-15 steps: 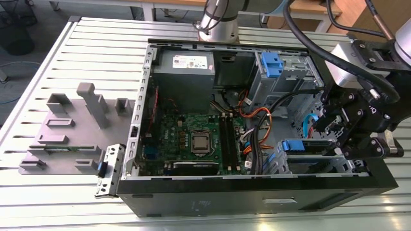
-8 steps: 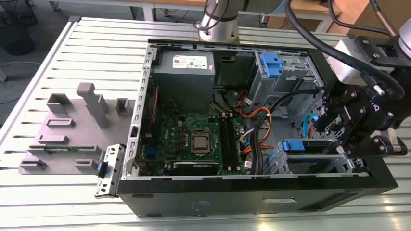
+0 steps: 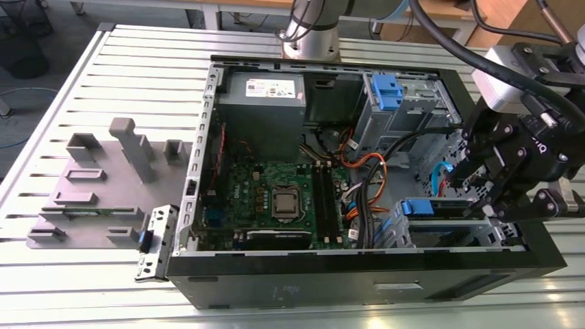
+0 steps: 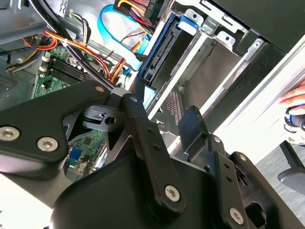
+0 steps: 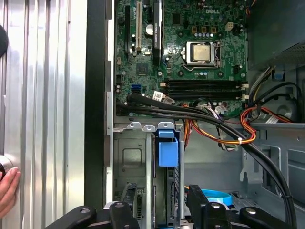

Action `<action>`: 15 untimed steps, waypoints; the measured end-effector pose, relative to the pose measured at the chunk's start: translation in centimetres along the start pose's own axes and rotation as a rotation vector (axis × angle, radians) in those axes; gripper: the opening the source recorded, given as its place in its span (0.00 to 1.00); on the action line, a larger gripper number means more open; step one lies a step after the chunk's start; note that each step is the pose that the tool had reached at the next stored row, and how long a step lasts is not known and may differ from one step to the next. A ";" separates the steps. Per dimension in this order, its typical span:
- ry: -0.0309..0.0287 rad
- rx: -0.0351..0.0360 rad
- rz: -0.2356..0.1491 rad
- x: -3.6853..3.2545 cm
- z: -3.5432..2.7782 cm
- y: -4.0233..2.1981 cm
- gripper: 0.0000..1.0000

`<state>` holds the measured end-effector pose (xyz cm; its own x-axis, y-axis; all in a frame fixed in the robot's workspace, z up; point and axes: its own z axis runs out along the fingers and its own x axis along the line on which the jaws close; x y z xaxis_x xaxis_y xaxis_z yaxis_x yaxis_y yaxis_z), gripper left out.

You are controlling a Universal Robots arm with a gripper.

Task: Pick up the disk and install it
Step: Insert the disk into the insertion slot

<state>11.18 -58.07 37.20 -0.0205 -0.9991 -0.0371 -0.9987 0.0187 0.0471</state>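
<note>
The fingers (image 5: 196,199) are spread, one on either side of the disk (image 5: 167,148) without pinching it, and the gripper (image 5: 162,193) hangs just above it. The disk stands on edge in the slot of the metal drive bay (image 5: 129,157), its blue bracket tab uppermost. Black and orange cables (image 5: 224,131) run between the bay and the motherboard (image 5: 190,47). The bay sits in the open computer case (image 3: 366,281) on the slatted worktop (image 3: 109,62), towards the exterior view's right. A person's hand (image 5: 7,191) rests at the worktop's edge.

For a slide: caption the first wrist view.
Open gripper over the blue-bracketed disk standing in the case's drive bay, motherboard beyond.
</note>
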 end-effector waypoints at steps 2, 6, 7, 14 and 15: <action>0.0000 0.0000 0.000 0.00 -0.04 0.00 0.55; 0.0003 0.0000 0.000 -0.07 -0.06 0.00 0.55; 0.0001 0.0000 0.000 -0.07 -0.05 0.00 0.55; 0.0000 0.0000 0.000 -0.08 -0.04 0.00 0.55; 0.0000 0.0000 0.000 -0.09 -0.03 0.00 0.55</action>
<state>11.18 -57.99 37.23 -0.0205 -0.9991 -0.0371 -0.9987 0.0187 0.0471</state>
